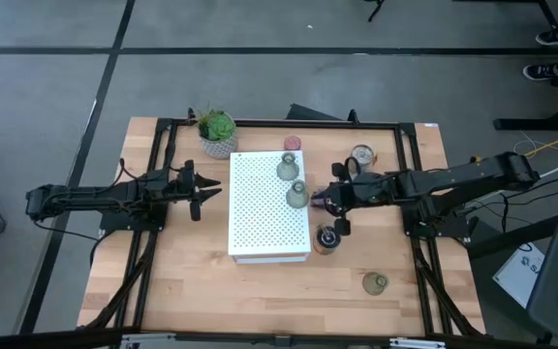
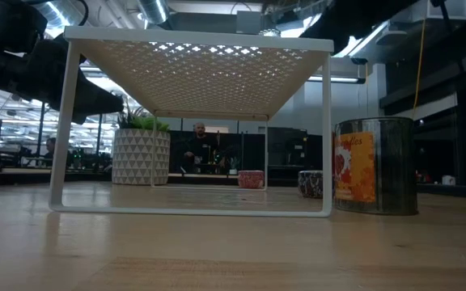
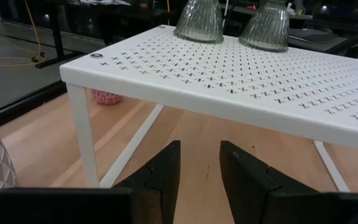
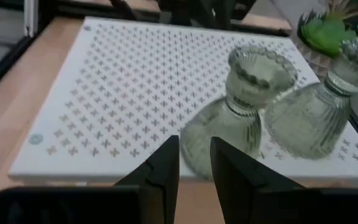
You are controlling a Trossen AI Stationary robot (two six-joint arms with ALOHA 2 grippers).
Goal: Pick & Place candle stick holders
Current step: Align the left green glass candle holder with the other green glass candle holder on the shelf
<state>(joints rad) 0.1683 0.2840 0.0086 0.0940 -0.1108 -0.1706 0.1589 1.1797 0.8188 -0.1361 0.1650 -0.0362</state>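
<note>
Tipping is the main danger now: the right hand is sitting just at the edge of the white perforated box, and the nearer green glass holder is standing directly in front of its fingers, already looking tilted in the right wrist view. If the hand is pushing forward or swinging sideways, I judge it could be knocking this holder over, and the second green glass holder, which is standing just beside the first and seems to be touching it, could be going down too. Both are bulbous with a narrow neck, so I expect they roll easily, maybe off the box top to the surface below.

The right hand is showing only a narrow gap between its two dark fingers, and nothing is sitting in that gap; it is gripping nothing, and I cannot tell if the fingertips are touching the glass.

Other holders are waiting around this hand: a silvery metal one beyond it, a blue one just beside it on the surface, a third green one well apart toward the surface's front, and a pink one at the box's far edge. A careless sweep could be hitting the blue one.

The left hand is waiting on the other side of the box, fingers slightly apart, holding nothing.
</note>
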